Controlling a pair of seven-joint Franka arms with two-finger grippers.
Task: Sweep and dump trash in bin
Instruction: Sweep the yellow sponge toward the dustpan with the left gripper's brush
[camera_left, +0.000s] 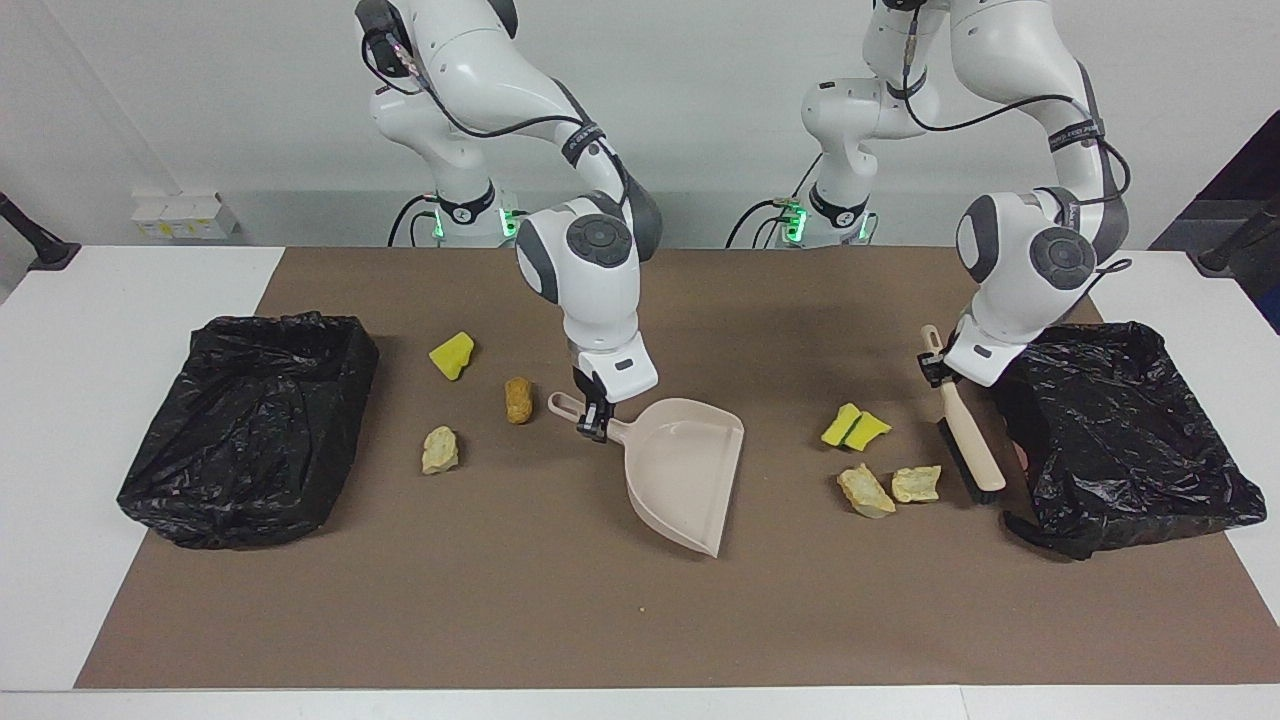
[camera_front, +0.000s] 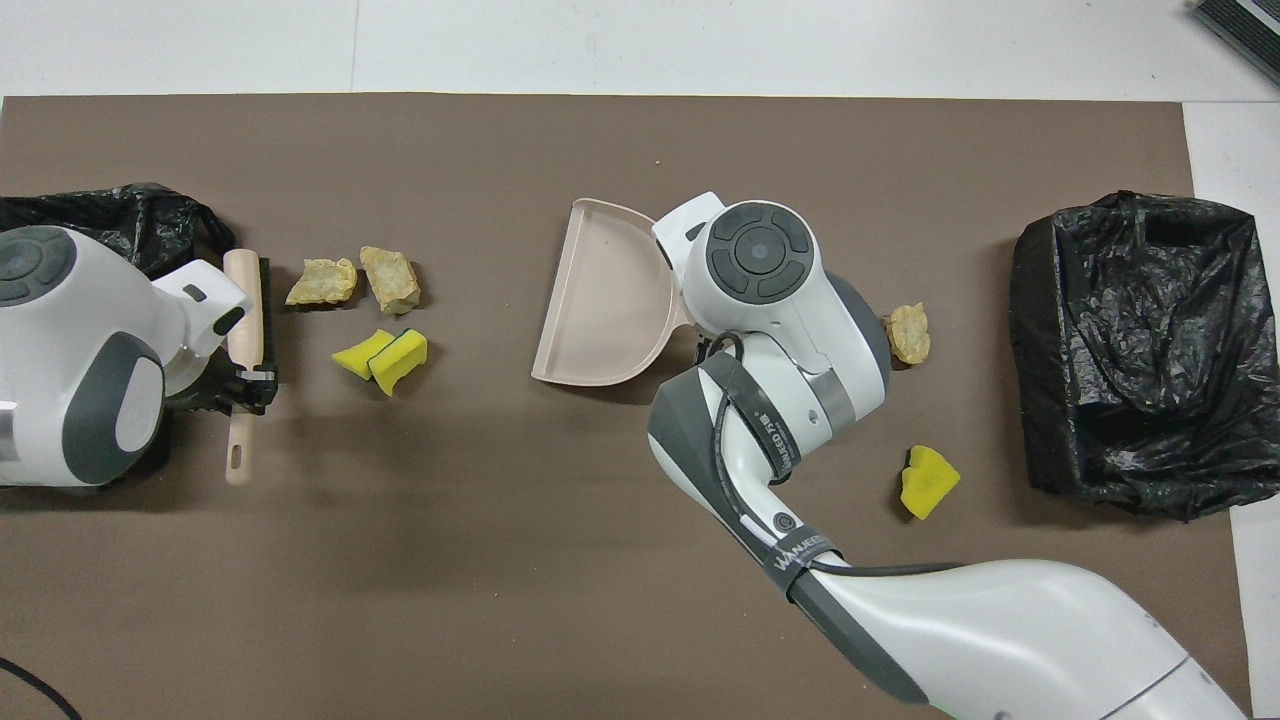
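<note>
We see the right gripper (camera_left: 594, 425) clamped on the beige dustpan (camera_left: 683, 472) handle mid-table and the left gripper (camera_left: 934, 368) clamped on the brush (camera_left: 966, 436) handle, beside the trash (camera_left: 876, 462) near the left-arm-end bin (camera_left: 1120, 432).

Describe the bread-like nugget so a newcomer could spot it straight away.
Start at the black bin at the right arm's end of the table. Three scraps lie between it and the dustpan. The nugget is the one closest to the dustpan handle: golden-brown and oblong, unlike the yellow sponge and pale lump.
</note>
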